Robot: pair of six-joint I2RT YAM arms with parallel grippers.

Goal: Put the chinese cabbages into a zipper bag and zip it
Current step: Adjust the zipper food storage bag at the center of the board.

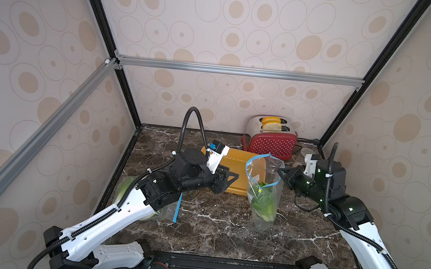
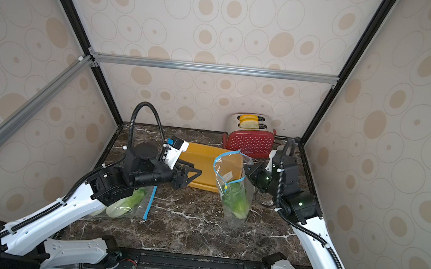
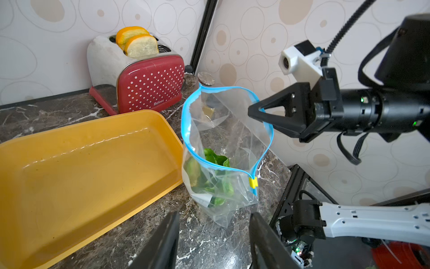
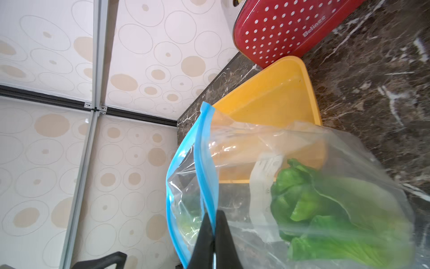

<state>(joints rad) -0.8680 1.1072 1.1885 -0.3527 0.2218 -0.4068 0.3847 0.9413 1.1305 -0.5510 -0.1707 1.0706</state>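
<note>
A clear zipper bag (image 1: pixel 264 194) with a blue rim stands upright right of centre, its mouth wide open. My right gripper (image 4: pixel 213 214) is shut on the rim's right side (image 1: pixel 281 172). One green chinese cabbage (image 3: pixel 216 160) sits inside the bag (image 4: pixel 325 209). A yellow slider (image 3: pixel 253 182) rests at the near end of the rim. My left gripper (image 3: pixel 214 216) is open and empty just left of the bag, over the tray's near corner (image 2: pixel 192 177). Two more cabbages (image 2: pixel 122 204) lie in a second clear bag under my left arm.
A yellow tray (image 1: pixel 236 159) lies behind and left of the standing bag. A red dotted toaster (image 1: pixel 273 144) with bread slices stands at the back. A small round object (image 1: pixel 308 151) sits by the back right corner. Walls enclose three sides.
</note>
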